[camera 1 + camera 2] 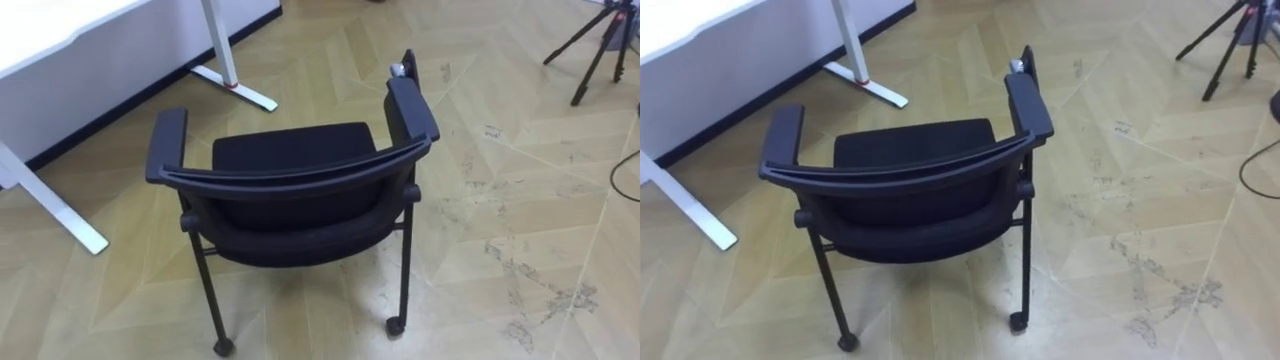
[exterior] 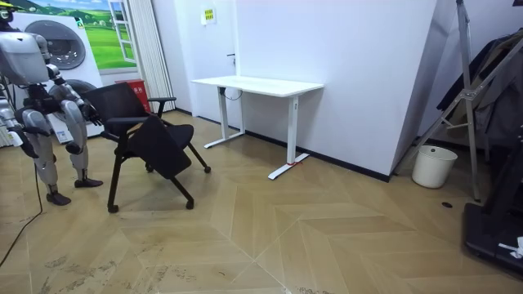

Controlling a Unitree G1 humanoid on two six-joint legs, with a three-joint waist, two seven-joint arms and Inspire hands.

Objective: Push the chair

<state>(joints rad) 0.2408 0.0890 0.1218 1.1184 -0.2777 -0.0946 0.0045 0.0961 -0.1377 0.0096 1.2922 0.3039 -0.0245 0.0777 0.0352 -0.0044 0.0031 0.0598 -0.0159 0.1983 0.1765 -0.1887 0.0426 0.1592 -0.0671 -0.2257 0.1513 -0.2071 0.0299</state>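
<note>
Closest in, black chair (image 1: 290, 190), backrest toward the robot and seat facing the white desk (image 1: 60, 30) at far left: seemingly set so for a shove from behind on its casters. Standing on the wood floor (image 1: 500, 200), apart from the desk. One hand (image 2: 92, 115) raised just behind the backrest; fully open; touching or not, impossible to tell.

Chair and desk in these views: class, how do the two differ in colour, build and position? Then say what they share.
The chair is black, the desk white. The chair has armrests and small wheels; the desk has a flat top on two legs with flat feet. The chair stands out in the room, the desk beside the wall. Both stand on the wooden floor.
</note>
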